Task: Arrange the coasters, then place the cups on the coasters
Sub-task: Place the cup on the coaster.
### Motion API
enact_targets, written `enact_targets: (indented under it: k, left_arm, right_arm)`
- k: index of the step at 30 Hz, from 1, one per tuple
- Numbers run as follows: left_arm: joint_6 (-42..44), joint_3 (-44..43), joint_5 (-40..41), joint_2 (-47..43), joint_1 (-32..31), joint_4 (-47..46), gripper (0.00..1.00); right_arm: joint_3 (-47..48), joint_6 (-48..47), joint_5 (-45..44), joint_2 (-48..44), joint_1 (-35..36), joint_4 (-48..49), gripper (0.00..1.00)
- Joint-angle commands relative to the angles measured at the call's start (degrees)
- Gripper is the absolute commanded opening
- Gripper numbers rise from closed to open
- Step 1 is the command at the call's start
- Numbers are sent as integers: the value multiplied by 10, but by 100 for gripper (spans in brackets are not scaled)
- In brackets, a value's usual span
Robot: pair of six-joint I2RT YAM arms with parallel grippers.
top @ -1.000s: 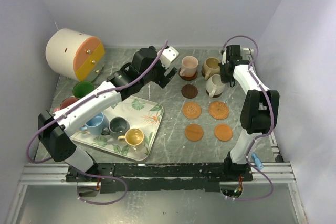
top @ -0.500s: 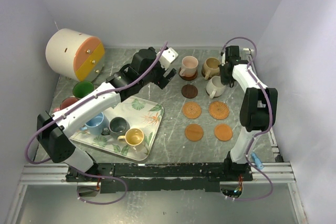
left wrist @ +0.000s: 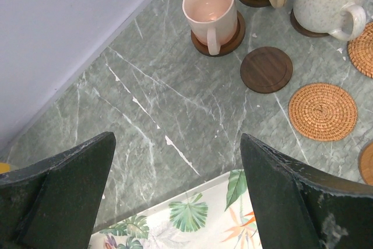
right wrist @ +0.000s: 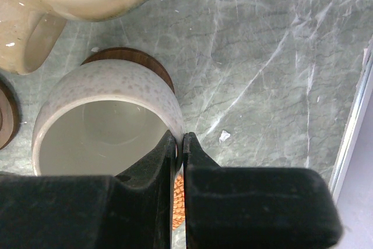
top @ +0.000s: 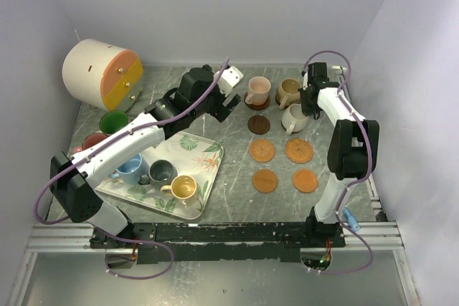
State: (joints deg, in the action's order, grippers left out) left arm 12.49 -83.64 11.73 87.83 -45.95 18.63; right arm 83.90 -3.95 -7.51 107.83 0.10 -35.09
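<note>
The right gripper pinches the rim of the cream cup at far right, while the left gripper (jaws wide, empty) hangs near the pink cup.

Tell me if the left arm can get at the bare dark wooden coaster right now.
Probably yes. The left fingers stand open close beside the dark coaster, which lies bare, apart from the pink cup and the woven coaster. Nothing stands between.
</note>
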Motion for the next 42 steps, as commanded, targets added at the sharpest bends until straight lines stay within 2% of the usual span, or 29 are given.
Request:
enact_targets:
  k: [1,24,42]
  left_arm:
    - [7,6,-8,-19,3,-20,100]
    - [10,8,-20,-19,3,-17,100]
    - [11,7,-21,-21,3,-15,100]
  right_arm:
    - [26,-1,-6,-3,-4,9,4]
    - [23,6,-6,-3,0,17,6]
    - [4,8,-4,2,5,26,12]
